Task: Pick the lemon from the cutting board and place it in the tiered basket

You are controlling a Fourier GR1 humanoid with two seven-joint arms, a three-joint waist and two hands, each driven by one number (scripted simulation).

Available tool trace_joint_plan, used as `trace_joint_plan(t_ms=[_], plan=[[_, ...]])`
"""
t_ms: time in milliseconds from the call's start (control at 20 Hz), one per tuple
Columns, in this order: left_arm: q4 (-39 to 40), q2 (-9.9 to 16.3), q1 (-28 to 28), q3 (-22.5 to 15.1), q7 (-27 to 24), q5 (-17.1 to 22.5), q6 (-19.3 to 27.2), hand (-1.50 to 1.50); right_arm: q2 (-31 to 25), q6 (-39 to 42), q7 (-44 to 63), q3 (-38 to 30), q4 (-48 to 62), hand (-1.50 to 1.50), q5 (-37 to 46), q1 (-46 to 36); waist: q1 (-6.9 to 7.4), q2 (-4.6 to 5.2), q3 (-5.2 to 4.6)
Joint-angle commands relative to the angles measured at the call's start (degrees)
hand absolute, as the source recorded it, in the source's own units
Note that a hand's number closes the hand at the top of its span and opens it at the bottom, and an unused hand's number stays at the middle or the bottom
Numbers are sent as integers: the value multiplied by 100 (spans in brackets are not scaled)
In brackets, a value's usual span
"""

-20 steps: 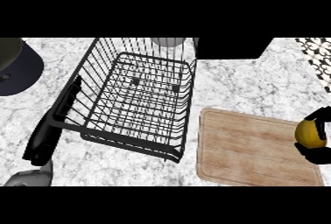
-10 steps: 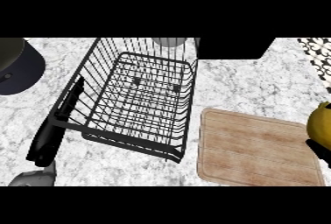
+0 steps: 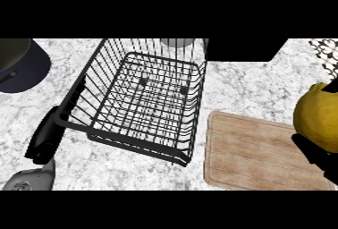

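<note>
Lifted higher than before, the lemon (image 3: 319, 115) is filling the right edge, grasped by the right robot hand (image 3: 315, 153) above the cutting board (image 3: 254, 154); the wire basket (image 3: 142, 100) is sitting left on the table (image 3: 251, 87).

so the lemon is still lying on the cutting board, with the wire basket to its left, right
Not quite. The head view shows the lemon lifted off the cutting board, held in the right hand at the right edge. The wire basket is indeed to the left.

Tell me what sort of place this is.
Probably a kitchen counter: a marbled countertop carries a wire basket and a wooden cutting board, and a lemon is held up at the right edge.
</note>
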Motion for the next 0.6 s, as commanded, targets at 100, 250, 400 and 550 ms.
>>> trace_joint_plan(t_ms=[100, 250, 400, 550], plan=[[-2, -226, -85, -221, 83, -188, 154, 0, 520, -51, 1758, 926, 541, 150, -50, -2060, 29, -6, -4], [-323, -228, -24, -224, 360, -161, 108, 0, 995, -333, 1532, 1191, 1327, 150, 409, -2452, 23, -2, 6], [-88, 9, 231, -1, -195, 32, -61, 0, 1428, -348, 1794, 1435, 2209, 150, 526, -3336, 81, 2, -3], [-55, -127, 9, -129, -70, -192, 133, 0, 2099, -723, 1625, 1774, 2990, 150, 897, -3601, 71, 18, 1]])
